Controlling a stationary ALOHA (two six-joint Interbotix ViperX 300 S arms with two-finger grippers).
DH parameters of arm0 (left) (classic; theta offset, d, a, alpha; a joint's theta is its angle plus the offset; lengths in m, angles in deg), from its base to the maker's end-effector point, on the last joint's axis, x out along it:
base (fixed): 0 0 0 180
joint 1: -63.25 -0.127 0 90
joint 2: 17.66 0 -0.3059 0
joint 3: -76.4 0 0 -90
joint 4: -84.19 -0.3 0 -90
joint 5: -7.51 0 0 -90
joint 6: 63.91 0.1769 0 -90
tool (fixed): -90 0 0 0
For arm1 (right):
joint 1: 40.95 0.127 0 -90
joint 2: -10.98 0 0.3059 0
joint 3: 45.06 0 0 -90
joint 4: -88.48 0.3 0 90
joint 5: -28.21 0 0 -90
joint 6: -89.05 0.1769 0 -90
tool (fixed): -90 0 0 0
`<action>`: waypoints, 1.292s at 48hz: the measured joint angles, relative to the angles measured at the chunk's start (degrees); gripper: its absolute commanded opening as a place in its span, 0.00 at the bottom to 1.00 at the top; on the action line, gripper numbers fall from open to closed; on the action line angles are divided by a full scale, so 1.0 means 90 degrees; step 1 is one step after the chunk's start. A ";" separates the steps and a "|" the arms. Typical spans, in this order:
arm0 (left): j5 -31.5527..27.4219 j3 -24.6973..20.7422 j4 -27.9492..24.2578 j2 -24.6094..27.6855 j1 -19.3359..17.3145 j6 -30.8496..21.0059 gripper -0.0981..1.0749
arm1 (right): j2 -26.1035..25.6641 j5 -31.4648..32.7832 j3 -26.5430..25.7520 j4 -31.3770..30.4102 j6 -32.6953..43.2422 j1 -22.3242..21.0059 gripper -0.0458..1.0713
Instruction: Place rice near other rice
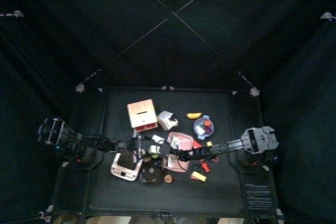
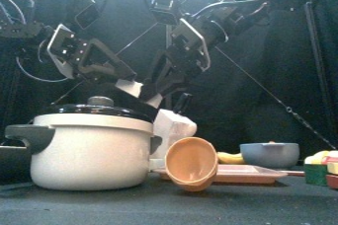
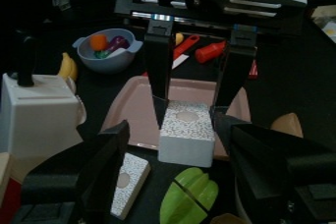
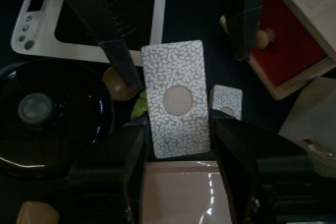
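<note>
A white speckled rice packet (image 3: 188, 135) with an oval window (image 4: 175, 98) is held in the air near a pink tray (image 3: 138, 105). My right gripper (image 4: 184, 115) is shut on it from above; its jaws also show in the left wrist view (image 3: 197, 100). A second, smaller rice packet (image 3: 128, 181) lies on the table just beside the tray, and shows in the right wrist view (image 4: 233, 98) too. My left gripper (image 3: 178, 157) is open and empty, facing the held packet at close range.
A white rice cooker with a black lid (image 2: 90, 150) stands at the front left. A wooden cup (image 2: 192, 162) lies next to it. A blue bowl (image 3: 108, 49) of toy food, a red box (image 4: 296, 41), a white appliance (image 4: 92, 12) and a green piece of toy food crowd around.
</note>
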 measured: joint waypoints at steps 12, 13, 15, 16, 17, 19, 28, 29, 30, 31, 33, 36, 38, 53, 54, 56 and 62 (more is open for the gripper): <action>0.0156 0.0313 0.0342 -0.0488 -0.0039 0.0000 0.93 | 0.0146 0.0215 -0.0010 0.0820 0.0000 -0.0195 0.54; 0.0186 0.0361 0.0361 -0.0557 -0.0039 -0.0010 0.93 | 0.0176 0.0215 -0.0010 0.0889 0.0000 -0.0215 0.54; 0.0225 0.0459 0.0420 -0.0693 -0.0039 -0.0010 0.93 | 0.0225 0.0215 -0.0029 0.1006 -0.0010 -0.0225 0.54; 0.0234 0.0498 0.0449 -0.0762 -0.0039 -0.0010 0.93 | 0.0254 0.0225 -0.0039 0.1055 0.0000 -0.0234 0.54; 0.0254 0.0566 0.0488 -0.0840 -0.0049 -0.0010 0.93 | 0.0283 0.0225 -0.0049 0.1104 -0.0010 -0.0254 0.54; 0.0264 0.0664 0.0547 -0.0977 -0.0049 -0.0010 0.93 | 0.0361 0.0234 -0.0068 0.1182 0.0000 -0.0264 0.54; 0.0283 0.0957 0.0713 -0.1445 -0.0059 -0.0010 0.93 | 0.0693 0.0244 -0.0186 0.1348 0.0000 -0.0332 0.54; 0.0283 0.0967 0.0723 -0.1484 -0.0059 -0.0010 0.93 | 0.0732 0.0244 -0.0205 0.1367 0.0000 -0.0352 0.54; 0.0283 0.0996 0.0723 -0.1523 -0.0049 -0.0010 0.93 | 0.0762 0.0244 -0.0234 0.1367 0.0000 -0.0352 0.54; 0.0283 0.1006 0.0723 -0.1553 -0.0059 -0.0010 0.93 | 0.0820 0.0244 -0.0264 0.1367 -0.0010 -0.0352 0.54; 0.0293 0.1045 0.0732 -0.1611 -0.0059 -0.0010 0.93 | 0.0889 0.0244 -0.0313 0.1367 -0.0010 -0.0361 0.54; 0.0293 0.1104 0.0732 -0.1660 -0.0059 -0.0010 0.93 | 0.0986 0.0244 -0.0361 0.1367 0.0000 -0.0371 0.54; 0.0293 0.1123 0.0732 -0.1670 -0.0049 -0.0010 0.93 | 0.1035 0.0244 -0.0391 0.1367 -0.0010 -0.0381 0.54; 0.0283 0.1143 0.0742 -0.1680 -0.0059 -0.0010 0.93 | 0.1328 0.0244 -0.0596 0.1367 0.0000 -0.0449 0.54; 0.0293 0.1143 0.0742 -0.1670 -0.0049 -0.0010 0.93 | 0.1338 0.0254 -0.0605 0.1367 0.0000 -0.0449 0.54; 0.0283 0.1143 0.0732 -0.1680 -0.0049 -0.0010 0.93 | 0.1348 0.0254 -0.0625 0.1367 -0.0010 -0.0459 0.54; 0.0283 0.1143 0.0742 -0.1680 -0.0059 -0.0010 0.93 | 0.1387 0.0254 -0.0713 0.1357 -0.0010 -0.0469 0.54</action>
